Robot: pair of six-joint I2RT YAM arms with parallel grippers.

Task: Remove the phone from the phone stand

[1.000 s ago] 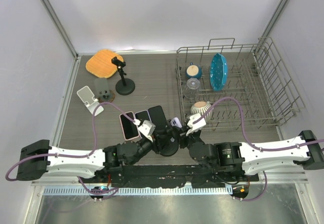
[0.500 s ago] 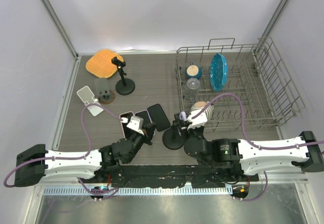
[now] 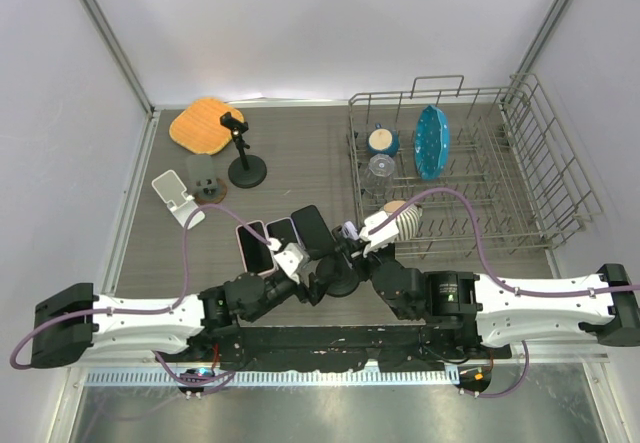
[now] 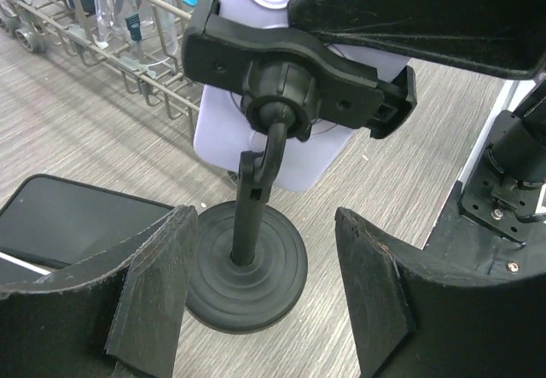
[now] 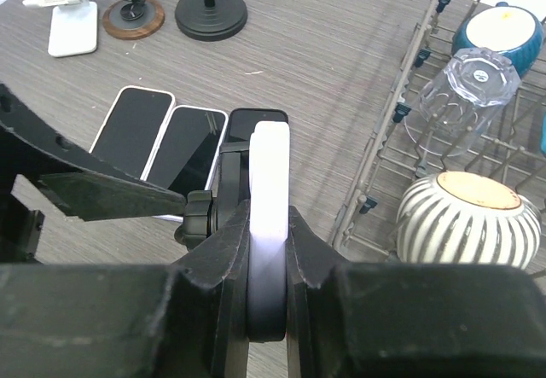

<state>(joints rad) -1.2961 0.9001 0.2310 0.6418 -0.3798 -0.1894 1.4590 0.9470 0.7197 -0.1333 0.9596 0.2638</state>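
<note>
Looking down from the top external view, you have the phone (image 3: pixel 346 235) clamped in the phone stand (image 3: pixel 340 281) near the front middle of the table (image 3: pixel 300 163). The right gripper (image 3: pixel 362 235) is on it from the right, and the left gripper (image 3: pixel 303 269) is just left of the base. The phone is small here and mostly covered, so its facing cannot be told. In the left wrist view, the left gripper (image 4: pixel 260 224) stands released, its fingers (image 4: pixel 153 284) spread either side of the phone stand (image 4: pixel 247 267) post and touching nothing. The phone (image 4: pixel 281 152) sits above and beyond them, lavender back toward this camera, lens end up, long axis roughly upright. Its top is cut off by the frame and its middle is hidden behind the clamp. In the right wrist view, the right gripper (image 5: pixel 266 258) is clenched on the phone (image 5: pixel 270 173), seen edge-on, long axis running away from the camera, faces hidden. Three spare phones (image 5: pixel 188 148) lie flat beyond.
</note>
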